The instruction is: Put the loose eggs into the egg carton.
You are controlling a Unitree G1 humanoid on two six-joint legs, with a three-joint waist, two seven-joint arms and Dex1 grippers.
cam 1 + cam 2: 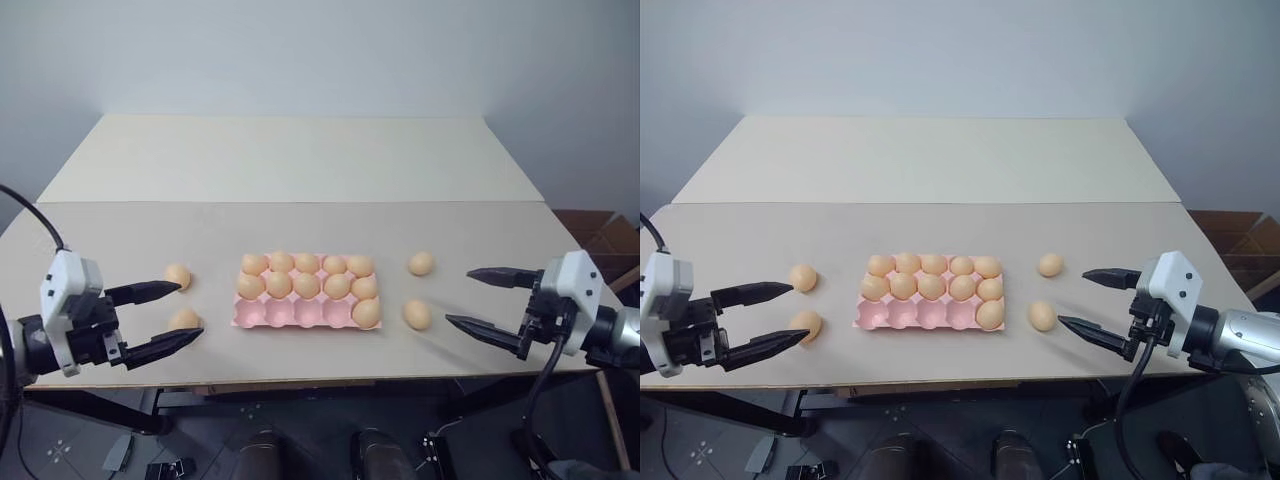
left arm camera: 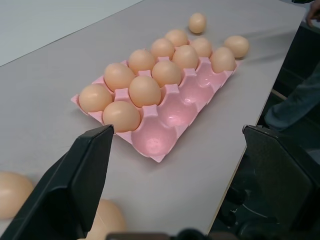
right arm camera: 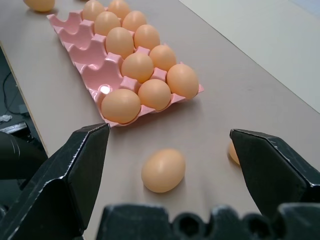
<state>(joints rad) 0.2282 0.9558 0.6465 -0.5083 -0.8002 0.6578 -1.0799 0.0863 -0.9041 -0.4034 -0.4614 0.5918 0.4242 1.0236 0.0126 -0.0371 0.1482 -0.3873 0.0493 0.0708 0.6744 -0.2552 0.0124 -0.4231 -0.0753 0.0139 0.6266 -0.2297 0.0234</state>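
The flat pale pink egg carton (image 1: 308, 312) sat mid-surface, its near row holding four empty cups. Two smooth orange-tan loose eggs (image 1: 177, 275) lay to its left and two to its right (image 1: 417, 315). The left hand (image 1: 170, 316) and right hand (image 1: 478, 298) were both spread wide and held nothing. Best to close gently around each nearest egg. The near eggs lay close to the beige surface's (image 1: 300, 225) front edge; the far side was open.

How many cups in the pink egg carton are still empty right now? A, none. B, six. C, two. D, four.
D: the egg carton has its back two rows full, while the row nearest the robot holds one egg at its right end and four bare cups.
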